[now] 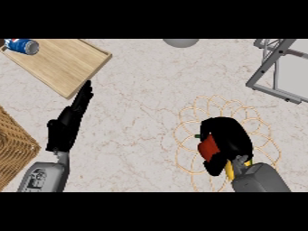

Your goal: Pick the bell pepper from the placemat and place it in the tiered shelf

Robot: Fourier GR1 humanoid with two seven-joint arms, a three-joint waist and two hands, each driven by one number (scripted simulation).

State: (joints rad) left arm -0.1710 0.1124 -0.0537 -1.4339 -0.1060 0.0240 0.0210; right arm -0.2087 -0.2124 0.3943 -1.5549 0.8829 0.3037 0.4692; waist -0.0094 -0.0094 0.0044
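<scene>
One bell pepper (209, 147) shows in the head view: red, with a small green stem (198, 136) poking out at its left. It sits over the single placemat (258, 124), a pale mat drawn in thin looping orange lines like a flower, lying on the marbled counter (143, 103). One tiered shelf (284, 72), grey-framed with pale panels, stands at the upper right, well apart from the pepper. There is also one wooden cutting board (59, 63) at the upper left, one blue can (21, 46) lying on its far corner, one wicker basket (3, 144) at the left edge, and one grey rounded object (181, 42) at the top.

Two hands are in view. The right hand (228, 137) is curled round the pepper, its black fingers wrapping over the top and right of it so that only the left red face and stem are seen. The left hand (69, 122) lies flat and relaxed with fingers straight, pointing toward the cutting board's near edge and holding nothing.

Whether the pepper rests on the mat or is lifted off it cannot be told. The shelf is cut by the right edge, the basket by the left, and the grey object by the top. A yellow object (229, 170) shows beneath the right wrist.
</scene>
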